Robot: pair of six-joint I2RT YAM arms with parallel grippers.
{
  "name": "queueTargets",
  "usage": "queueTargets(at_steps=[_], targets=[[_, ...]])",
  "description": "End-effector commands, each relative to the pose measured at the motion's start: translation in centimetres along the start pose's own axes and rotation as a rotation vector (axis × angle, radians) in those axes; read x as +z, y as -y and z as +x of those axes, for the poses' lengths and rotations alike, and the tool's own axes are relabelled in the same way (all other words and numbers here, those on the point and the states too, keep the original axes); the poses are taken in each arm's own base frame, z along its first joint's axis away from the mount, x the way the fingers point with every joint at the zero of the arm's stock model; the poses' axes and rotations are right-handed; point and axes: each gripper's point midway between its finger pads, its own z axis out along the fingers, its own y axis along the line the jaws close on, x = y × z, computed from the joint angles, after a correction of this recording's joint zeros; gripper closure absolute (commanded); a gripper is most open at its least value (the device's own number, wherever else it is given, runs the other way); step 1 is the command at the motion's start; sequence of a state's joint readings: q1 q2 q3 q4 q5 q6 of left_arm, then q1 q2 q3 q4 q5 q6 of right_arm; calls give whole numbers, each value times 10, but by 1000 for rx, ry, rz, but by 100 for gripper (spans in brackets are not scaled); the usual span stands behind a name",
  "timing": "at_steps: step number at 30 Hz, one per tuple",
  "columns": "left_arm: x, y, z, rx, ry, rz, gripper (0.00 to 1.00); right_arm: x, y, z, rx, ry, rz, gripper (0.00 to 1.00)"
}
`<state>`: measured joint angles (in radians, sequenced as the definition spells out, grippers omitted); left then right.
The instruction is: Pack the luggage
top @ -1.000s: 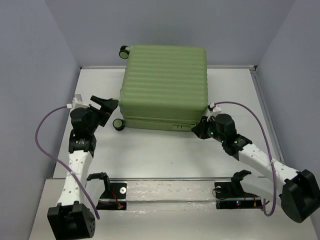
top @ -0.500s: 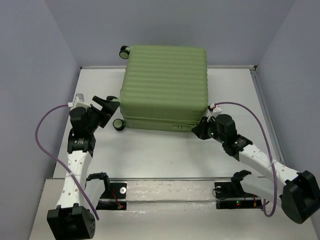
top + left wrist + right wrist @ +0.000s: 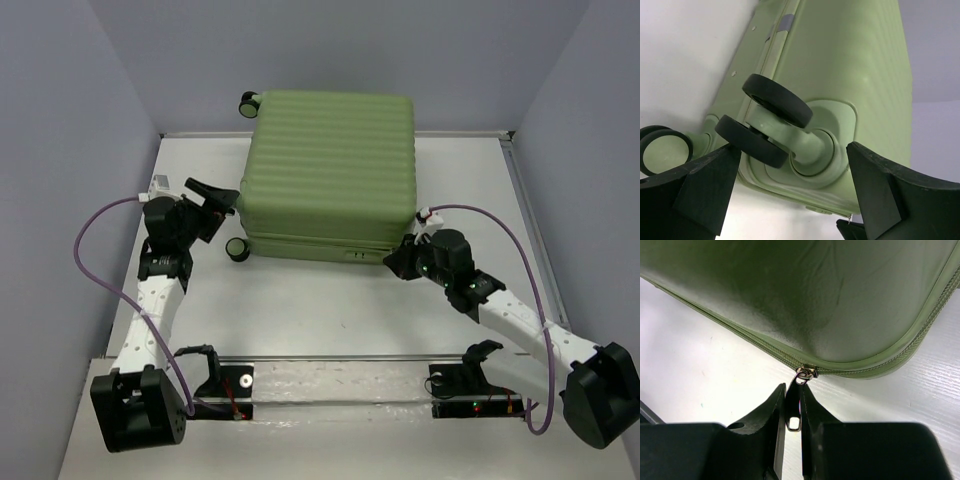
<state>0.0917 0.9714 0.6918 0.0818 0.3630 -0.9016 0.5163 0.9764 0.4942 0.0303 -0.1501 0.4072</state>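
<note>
The olive-green hard-shell suitcase (image 3: 330, 170) lies flat and closed, ribbed shell up, on the far half of the white table (image 3: 330, 310), with one far-left wheel (image 3: 247, 101) poking past the table's back edge. At the suitcase's near right corner the right gripper (image 3: 792, 400) has its fingers pressed together on the metal zipper pull (image 3: 794, 416). The pull hangs from the slider where the zipper track (image 3: 745, 337) rounds that corner, well above the table surface. At the suitcase's left side, close to its near left corner, the left gripper (image 3: 792, 150) is spread wide and holds nothing. Its wrist camera looks between the two dark fingers (image 3: 700, 190) at the black twin-wheel caster (image 3: 765, 120) sticking out sideways near that corner, and neither finger touches the caster or the shell.
</note>
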Motion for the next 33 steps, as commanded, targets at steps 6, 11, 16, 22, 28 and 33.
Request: queueTargets(at_steps=[6,11,16,22,28,33], targets=[[16,28,-26,-67,94,117,3,-12,-30,-45,-45,159,-126,93],[20,27,-34,-122,139,127,4,-11,-30,-42,-46,153,-127,93],[25,24,-37,-193,159,127,4,-11,-30,-41,-44,148,-130,93],[33,16,-38,-228,163,102,9,-11,-31,-41,-43,147,-134,93],[39,11,-40,-247,183,97,24,-10,-30,-39,-43,142,-132,93],[42,9,-43,-251,205,109,58,-7,-30,-36,-29,136,-139,93]])
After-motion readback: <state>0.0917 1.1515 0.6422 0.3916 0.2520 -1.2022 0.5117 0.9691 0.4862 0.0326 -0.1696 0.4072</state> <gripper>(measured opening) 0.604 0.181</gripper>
